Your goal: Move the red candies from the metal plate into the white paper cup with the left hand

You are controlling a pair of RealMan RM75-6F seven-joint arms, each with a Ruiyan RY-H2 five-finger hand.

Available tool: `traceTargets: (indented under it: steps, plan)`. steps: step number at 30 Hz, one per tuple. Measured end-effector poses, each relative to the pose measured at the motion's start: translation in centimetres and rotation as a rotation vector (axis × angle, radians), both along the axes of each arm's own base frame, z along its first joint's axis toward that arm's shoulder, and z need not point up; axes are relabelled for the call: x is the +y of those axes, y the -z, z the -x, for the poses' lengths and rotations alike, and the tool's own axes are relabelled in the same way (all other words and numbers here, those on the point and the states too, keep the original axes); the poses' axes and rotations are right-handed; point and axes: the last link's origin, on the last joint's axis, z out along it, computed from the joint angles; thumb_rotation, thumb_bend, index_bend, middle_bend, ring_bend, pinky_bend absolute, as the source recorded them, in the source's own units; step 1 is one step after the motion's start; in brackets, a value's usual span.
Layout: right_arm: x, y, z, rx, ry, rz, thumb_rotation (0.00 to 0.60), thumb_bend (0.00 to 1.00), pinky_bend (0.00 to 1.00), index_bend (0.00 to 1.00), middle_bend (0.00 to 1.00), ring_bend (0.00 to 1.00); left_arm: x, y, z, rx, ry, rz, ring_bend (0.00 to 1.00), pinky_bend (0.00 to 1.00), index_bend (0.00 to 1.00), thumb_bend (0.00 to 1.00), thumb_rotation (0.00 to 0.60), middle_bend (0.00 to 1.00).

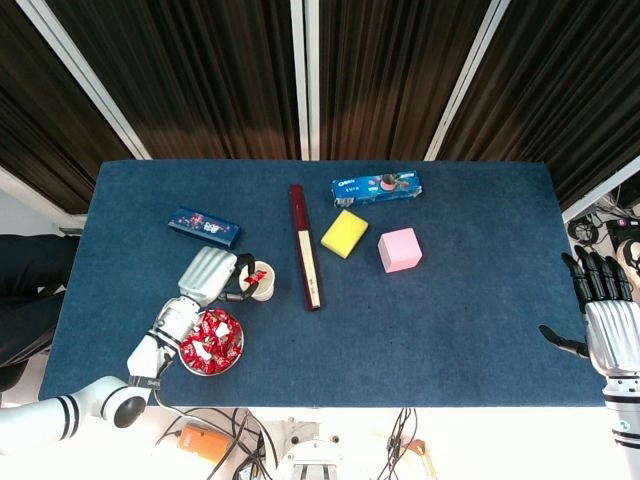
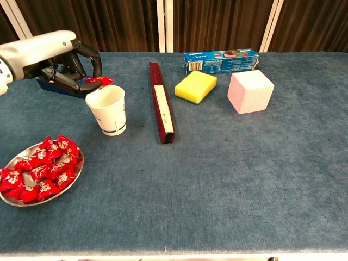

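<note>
My left hand [image 2: 60,60] [image 1: 212,275] hovers just left of and above the white paper cup [image 2: 107,110] [image 1: 258,281]. It pinches one red candy [image 2: 98,81] [image 1: 254,277] over the cup's rim. The metal plate [image 2: 74,179] [image 1: 235,352] sits at the front left of the table with several red candies [image 2: 38,169] [image 1: 208,339] heaped on it. My right hand [image 1: 606,315] shows only in the head view, past the table's right edge, fingers spread and holding nothing.
A dark red long box [image 2: 161,101] lies right of the cup. A dark blue box [image 1: 204,227] is behind my left hand. A yellow sponge [image 2: 195,86], a pink cube [image 2: 249,91] and a blue cookie box [image 2: 220,60] stand at the back right.
</note>
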Motion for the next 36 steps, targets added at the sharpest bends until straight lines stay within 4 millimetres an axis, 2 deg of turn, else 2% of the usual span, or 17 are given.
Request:
traceTargets:
  steps: [2,5,12,16,20,23,26,31,36]
  plan:
    - [-0.1,0.1,0.0,-0.001,0.0,-0.003,0.6,0.16,0.0,0.0,0.03,0.0,0.2,0.3,0.1,0.023,-0.013,0.01,0.87,0.75,0.41,0.2,0.525,0.97]
    - [-0.1,0.2,0.0,-0.002,-0.002,-0.008,0.6,0.16,0.0,0.0,0.04,0.0,0.2,0.3,0.4,0.047,-0.024,0.006,0.87,0.75,0.33,0.16,0.523,0.97]
    - [-0.2,0.1,-0.3,-0.002,-0.015,-0.004,0.6,0.16,0.0,0.0,0.04,0.0,-0.9,-1.7,1.7,0.031,-0.05,-0.08,0.87,0.75,0.33,0.17,0.523,0.97]
    - [-0.3,0.2,-0.5,-0.003,-0.024,-0.008,0.6,0.16,0.0,0.0,0.04,0.0,-3.0,-3.7,3.6,0.004,-0.073,-0.133,0.87,0.75,0.35,0.18,0.523,0.97]
    - [-0.4,0.4,-0.8,-0.002,-0.036,-0.012,0.6,0.16,0.0,0.0,0.04,0.0,-5.5,-4.2,5.2,-0.018,-0.083,-0.114,0.87,0.75,0.35,0.19,0.523,0.97]
    - [-0.3,0.5,-0.9,0.0,-0.04,-0.014,0.6,0.16,0.0,0.0,0.04,0.0,-7.0,-3.5,5.7,-0.02,-0.066,-0.07,0.87,0.75,0.35,0.19,0.521,0.97]
    - [-0.3,0.5,-1.0,0.0,-0.04,-0.016,0.6,0.16,0.0,0.0,0.04,0.0,-7.6,-2.2,5.7,-0.01,-0.048,-0.024,0.87,0.75,0.35,0.19,0.526,0.97]
    - [0.0,0.3,-0.9,0.0,-0.037,-0.011,0.6,0.16,0.0,0.0,0.04,0.0,-7.4,0.4,5.0,0.035,0.0,0.045,0.87,0.75,0.35,0.19,0.547,0.97]
    - [0.2,0.2,-0.6,-0.003,-0.027,-0.009,0.6,0.16,0.0,0.0,0.04,0.0,-6.8,1.9,4.7,0.082,0.024,0.074,0.87,0.75,0.37,0.19,0.553,0.97]
